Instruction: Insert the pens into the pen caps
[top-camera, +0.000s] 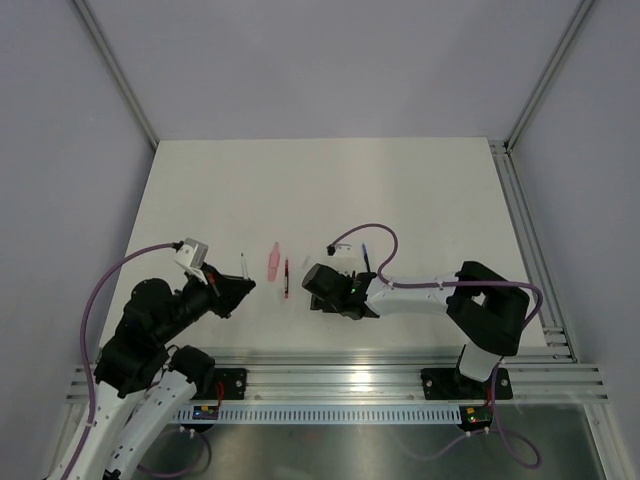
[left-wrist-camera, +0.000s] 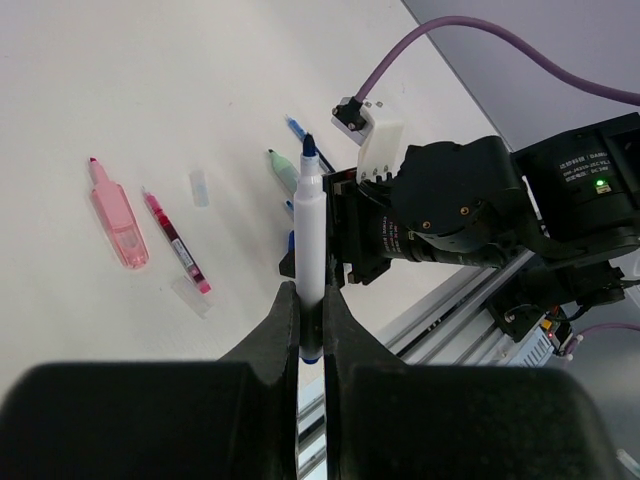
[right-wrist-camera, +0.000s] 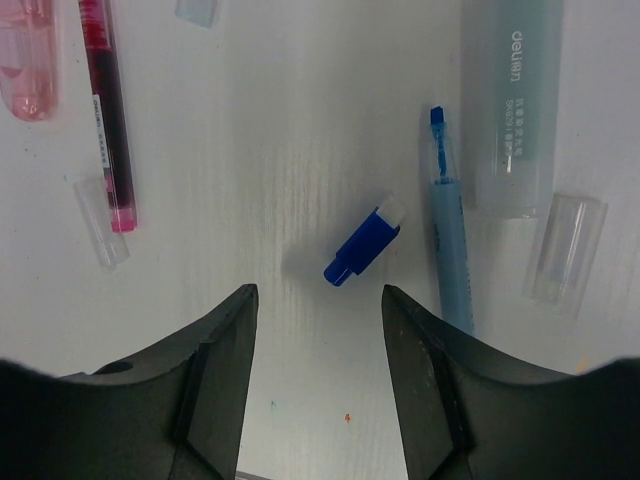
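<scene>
White counter (top-camera: 300, 180) carries all the loose pieces, and the one that matters now is the small blue cap (right-wrist-camera: 362, 245). In the right wrist view this cap lies flat just ahead of the right hand (right-wrist-camera: 318, 295), in line with the gap between its two fingers, which stand wide apart and hold nothing. The cap's long axis is slanted against the fingers: the narrow dark end points back toward the left finger and the whitish end points away, toward the pale blue pen (right-wrist-camera: 450, 230) just beside it. I judge that the hand must turn a little before it closes, so the fingers meet the cap's sides. Beyond the pale blue pen from the cap there are a grey-green highlighter (right-wrist-camera: 510, 100) and a clear cap (right-wrist-camera: 565, 250); on the cap's other side, well apart, lies the red pen (right-wrist-camera: 105, 120). The left hand (left-wrist-camera: 311, 300) is much farther from the cap, past the red pen. It is closed on a white pen (left-wrist-camera: 311, 230), whose long axis runs across the fingers, blue tip pointing up.
</scene>
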